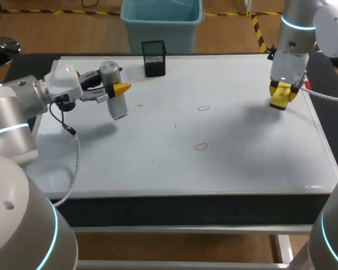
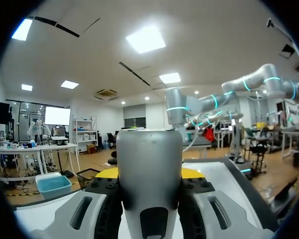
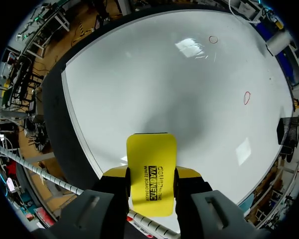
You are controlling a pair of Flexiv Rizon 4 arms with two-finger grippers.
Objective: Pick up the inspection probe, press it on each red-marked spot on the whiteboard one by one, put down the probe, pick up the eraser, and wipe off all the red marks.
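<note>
Firmly in left gripper [image 1: 119, 91]: probe [image 1: 118, 107]

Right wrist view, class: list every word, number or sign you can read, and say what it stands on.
"MAGNETIC": black print on the yellow eraser in the right gripper.
"WHITEBOARD ERASER": smaller line beneath it, same eraser.
Line above "MAGNETIC": too small to read.
Whiteboard: no text; its red marks are plain loops.
</note>
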